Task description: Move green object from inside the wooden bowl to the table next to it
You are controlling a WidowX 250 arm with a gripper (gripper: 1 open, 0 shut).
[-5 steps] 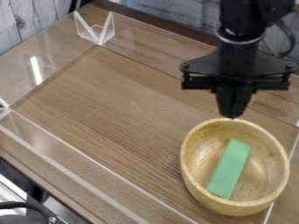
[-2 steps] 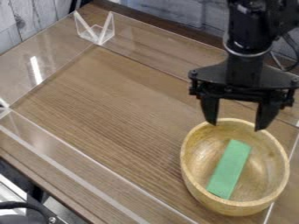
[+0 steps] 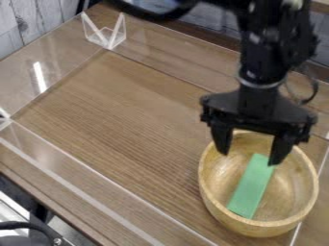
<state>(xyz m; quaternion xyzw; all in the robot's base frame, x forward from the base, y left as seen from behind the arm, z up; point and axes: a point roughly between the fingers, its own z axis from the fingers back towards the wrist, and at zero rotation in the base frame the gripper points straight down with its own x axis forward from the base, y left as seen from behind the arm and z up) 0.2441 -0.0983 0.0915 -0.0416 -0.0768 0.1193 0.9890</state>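
Black fingers (image 3: 220, 135) spread wide, 1 each side, hold nothing above the wooden bowl (image 3: 214, 179) and its green block (image 3: 253, 185).

My black arm (image 3: 260, 58) enters from the top right and points downward. The gripper (image 3: 257, 149) at its lower end is open, its two fingers spread apart, tips directed down.

Clear bracket-like piece (image 3: 106, 32) at the far left end, angular, upright. Streaked grey surface (image 3: 29, 17) beyond it, top-left corner. Black cable (image 3: 29, 228) curving in the bottom-left corner, below the near edge. Can't tell what the cable connects to.
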